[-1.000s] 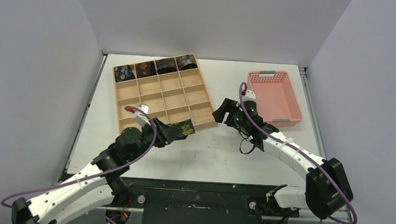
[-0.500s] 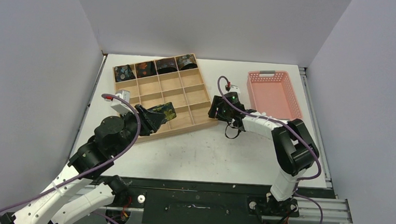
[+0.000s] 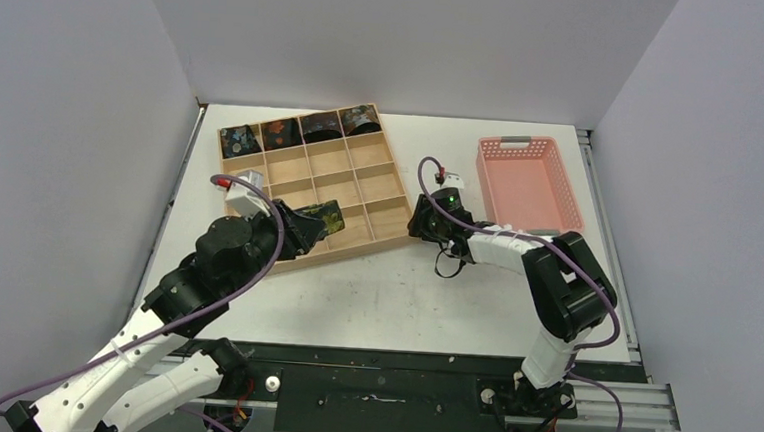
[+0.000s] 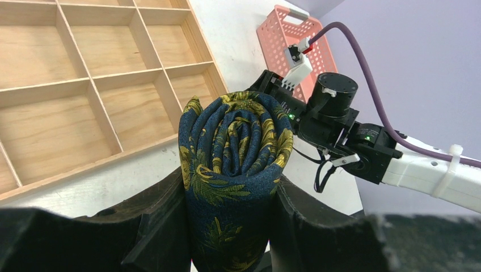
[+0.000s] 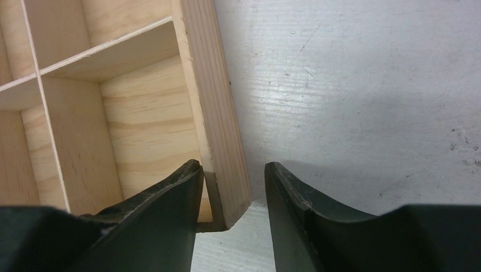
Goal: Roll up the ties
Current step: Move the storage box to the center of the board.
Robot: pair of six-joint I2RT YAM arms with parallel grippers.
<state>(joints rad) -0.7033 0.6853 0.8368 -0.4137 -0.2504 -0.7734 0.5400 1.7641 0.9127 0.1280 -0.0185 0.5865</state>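
Observation:
A rolled tie (image 4: 232,147), navy with yellow-green leaf print, stands coil-end up, and my left gripper (image 4: 230,182) is shut on it. In the top view that tie (image 3: 321,217) hangs over the front compartments of the wooden tray (image 3: 336,159). Several more rolled ties (image 3: 281,132) fill the tray's back row. My right gripper (image 5: 233,168) straddles the tray's front right corner wall (image 5: 211,90). Its left finger is inside against the wood, and a gap shows between the right finger and the wall. From above, the right gripper (image 3: 420,221) sits at that corner.
A pink plastic basket (image 3: 491,188) stands at the right of the white table, with nothing showing in it. It also appears behind the right arm in the left wrist view, the basket (image 4: 283,28). Grey walls enclose the table on three sides.
The left arm carried the rolled tie from the tray's front edge back over its front compartments. The right arm swung to the tray's front right corner and its jaws narrowed around the wall.

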